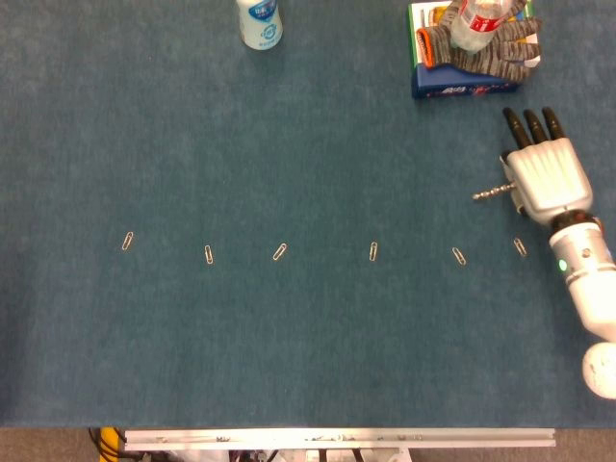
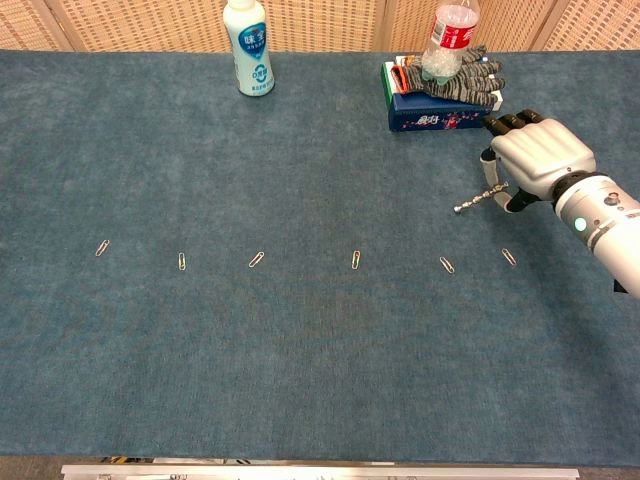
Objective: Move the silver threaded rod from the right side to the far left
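**Rod held by its end, with the whole width of the table left to cross**

The right hand hangs palm-down near the right edge of the blue felt table, and the silver threaded rod sticks out from under its thumb side, pointing leftward away from the palm. In the chest view the rod's free end appears tilted down and away from the hand, seemingly clear of the felt. The hand pinches the rod at one end only; the dark fingertips lie close together, pointing toward the far edge, and exactly which digits clamp the rod is hidden beneath the palm.

The main risk, judging from this hold, is the rod slipping or swivelling on the way left: most of its length overhangs the hand, so a quick sweep or a brush of the drooping tip against the felt could lever it loose. A row of paper clips lies just nearer than the hand and stretches off to its left; a low carry could snag one. The blue box with the grey glove and bottle sits just beyond the fingertips.

The rod itself is thin, short, bright metal with visible ridging. The left hand shows in neither view.
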